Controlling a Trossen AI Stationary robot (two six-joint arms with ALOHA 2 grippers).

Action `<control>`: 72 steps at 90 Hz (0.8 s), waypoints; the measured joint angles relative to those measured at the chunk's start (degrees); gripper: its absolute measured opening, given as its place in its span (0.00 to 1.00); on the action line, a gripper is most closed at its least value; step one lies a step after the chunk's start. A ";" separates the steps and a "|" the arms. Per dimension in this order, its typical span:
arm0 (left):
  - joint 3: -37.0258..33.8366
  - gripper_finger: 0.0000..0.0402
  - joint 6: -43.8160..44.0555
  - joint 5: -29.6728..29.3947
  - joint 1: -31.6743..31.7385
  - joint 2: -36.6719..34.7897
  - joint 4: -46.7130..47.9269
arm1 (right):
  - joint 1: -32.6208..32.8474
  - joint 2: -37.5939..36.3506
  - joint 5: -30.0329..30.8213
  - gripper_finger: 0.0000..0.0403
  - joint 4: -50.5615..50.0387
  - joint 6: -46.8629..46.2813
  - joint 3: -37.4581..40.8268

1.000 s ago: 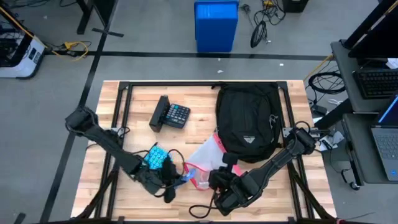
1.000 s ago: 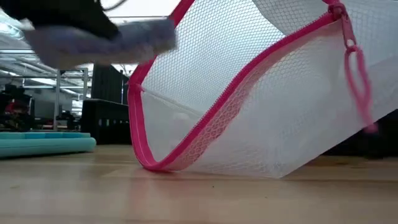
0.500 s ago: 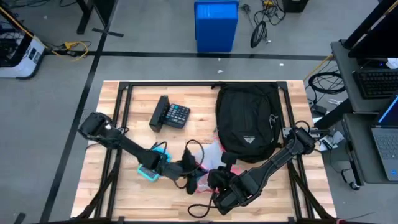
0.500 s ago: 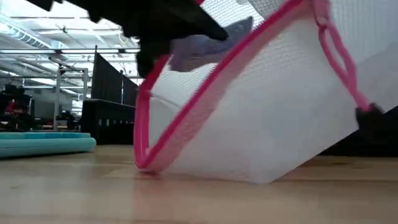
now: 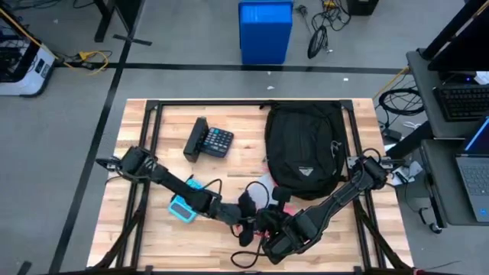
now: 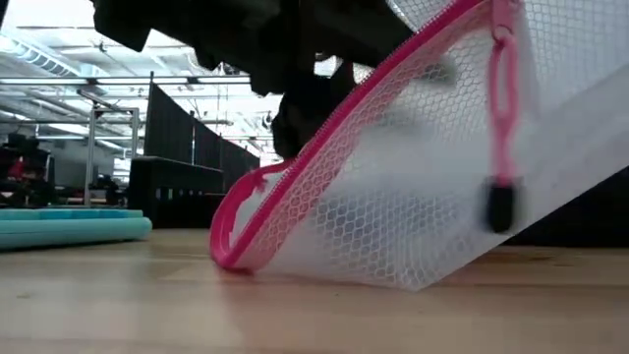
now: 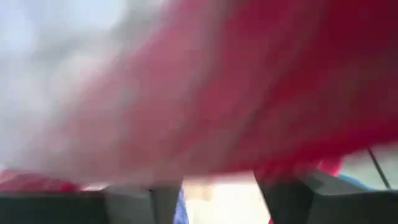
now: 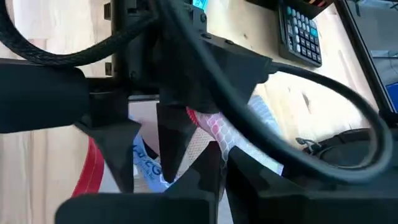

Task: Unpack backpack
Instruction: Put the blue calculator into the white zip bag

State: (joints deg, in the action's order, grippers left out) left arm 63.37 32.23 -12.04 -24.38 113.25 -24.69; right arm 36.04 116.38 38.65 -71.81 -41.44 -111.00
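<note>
From above, the wooden table (image 5: 153,252) carries, toward its left part, the left arm (image 5: 164,179), stretched low from the left edge toward the middle of the front edge. A flat teal item (image 5: 183,208) lies on the wood just beside that arm. Toward the back edge, left of centre, sits a black calculator (image 5: 210,141). The left gripper (image 5: 246,216) is at the middle front, buried in the white mesh pouch (image 5: 260,187), which the arms largely cover in this view.

The low view shows the pouch far better: white netting with a pink zipper (image 6: 339,147) along its open mouth, one corner resting on the wood, the rest raised and tilted, a pink pull loop (image 6: 504,108) dangling with a dark tab at its end. Dark arm parts hang over the mouth. The left wrist view gives only a red and white blur pressed against the lens, with two dark fingers (image 7: 155,202) apart at the bottom, so the left gripper is spread inside the pouch.

The right gripper (image 5: 269,229) is just beside the left one, and its own view shows its fingers pinching the pouch's pink-edged fabric (image 8: 214,134), with the left arm's black body crossing in front.

The backpack (image 5: 306,149) lies flat by the back right corner, logo patch toward the front.
</note>
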 joint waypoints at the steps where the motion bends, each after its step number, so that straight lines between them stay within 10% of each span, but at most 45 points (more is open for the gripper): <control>1: -0.01 0.49 0.00 0.04 0.00 -0.19 0.30 | -0.01 0.00 0.01 0.00 0.01 -0.03 0.00; 32: 0.00 0.59 2.35 11.31 -1.28 -13.91 21.08 | 0.02 0.00 0.20 0.00 0.04 -0.32 0.00; 72: -0.12 0.59 20.03 -1.84 -19.09 -17.83 61.04 | -0.19 0.00 0.18 0.00 0.18 -0.30 0.00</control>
State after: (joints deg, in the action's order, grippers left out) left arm 63.25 52.25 -13.88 -43.48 95.42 36.35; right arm 35.85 116.38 38.83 -71.63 -41.74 -111.00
